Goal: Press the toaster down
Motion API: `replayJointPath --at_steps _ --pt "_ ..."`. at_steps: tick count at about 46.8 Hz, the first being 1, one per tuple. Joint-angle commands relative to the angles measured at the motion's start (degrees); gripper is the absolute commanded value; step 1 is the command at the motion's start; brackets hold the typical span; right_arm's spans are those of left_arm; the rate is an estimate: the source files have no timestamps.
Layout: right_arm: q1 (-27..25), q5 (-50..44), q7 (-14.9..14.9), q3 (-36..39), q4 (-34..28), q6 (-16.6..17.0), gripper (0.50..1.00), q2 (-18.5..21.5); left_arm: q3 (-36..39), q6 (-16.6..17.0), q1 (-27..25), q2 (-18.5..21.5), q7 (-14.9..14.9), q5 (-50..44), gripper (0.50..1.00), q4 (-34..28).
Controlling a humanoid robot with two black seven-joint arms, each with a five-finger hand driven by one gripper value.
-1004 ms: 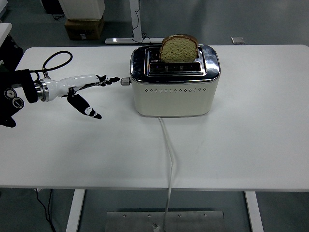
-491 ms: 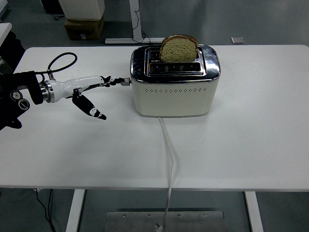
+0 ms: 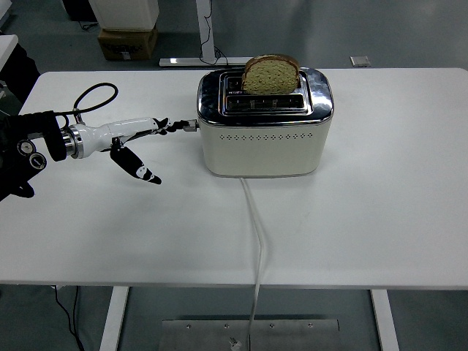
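Reaching in from the left edge, my left hand (image 3: 135, 139) lay low over the white bench (image 3: 365, 205), its fingers (image 3: 162, 125) stretched out straight and together toward the toaster's lever (image 3: 190, 125), their tips touching or just short of the knob; I could not tell which. My thumb (image 3: 139, 168) hung apart from them, angled down toward the bench surface, and the hand gripped nothing. The cream toaster (image 3: 263, 139) with its chrome top stood near the middle of the bench, a little toward the far side, its lever knob poking out of the left end near the top. A slice of brown bread (image 3: 270, 73) stood upright in the rear slot, well above the chrome rim. The toaster's white cord (image 3: 256, 234) ran from under the front face across the bench and over the near edge. A black cable loop (image 3: 91, 99) arched above the bench from my wrist.
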Motion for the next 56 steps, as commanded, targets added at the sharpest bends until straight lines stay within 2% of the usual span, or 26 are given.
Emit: replayJointPath --at_steps 1,56 --pt "0.1 0.0 0.0 0.0 0.0 0.0 0.998 0.0 0.0 0.0 0.3 0.0 0.0 0.0 1.000 0.0" --pt "0.1 0.0 0.0 0.0 0.0 0.0 0.998 0.0 0.0 0.1 1.0 -3.6 -0.1 -0.1 1.000 3.6"
